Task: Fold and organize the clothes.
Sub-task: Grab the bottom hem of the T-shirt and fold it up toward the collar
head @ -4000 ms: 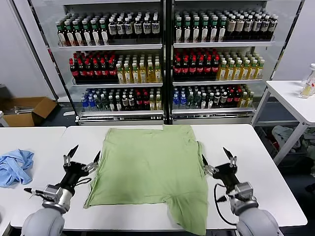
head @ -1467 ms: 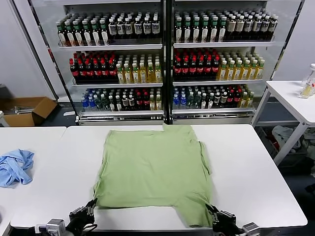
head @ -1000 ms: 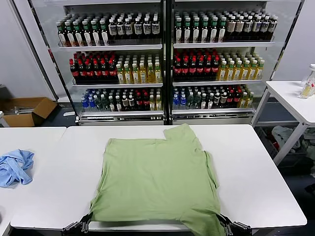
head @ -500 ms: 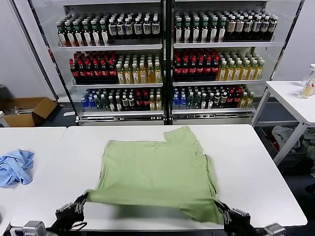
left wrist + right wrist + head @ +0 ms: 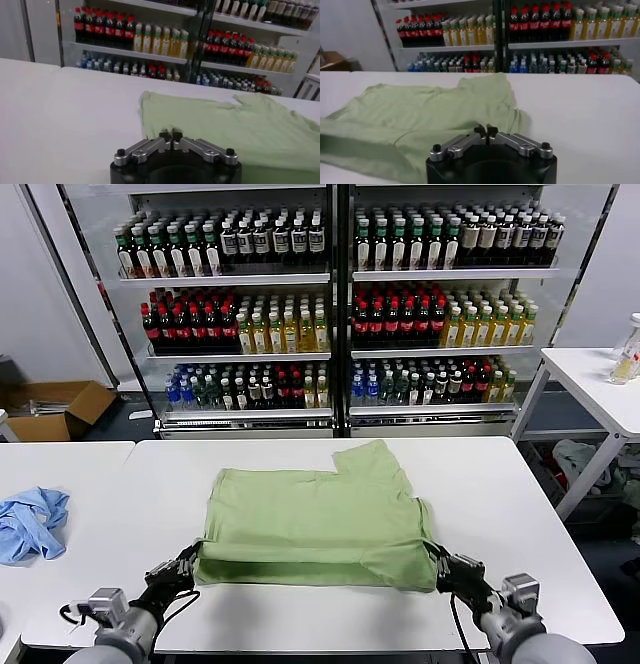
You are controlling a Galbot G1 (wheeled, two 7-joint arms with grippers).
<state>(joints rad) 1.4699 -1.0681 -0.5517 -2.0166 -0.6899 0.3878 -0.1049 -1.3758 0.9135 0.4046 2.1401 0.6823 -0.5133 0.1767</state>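
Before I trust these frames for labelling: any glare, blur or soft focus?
Head view: even light, glare streaks on the glass doors, shirt sharp. Left wrist view: left gripper sharp, bottles behind soft. Right wrist view: the shirt's near fold is smeared, the right gripper sharp.
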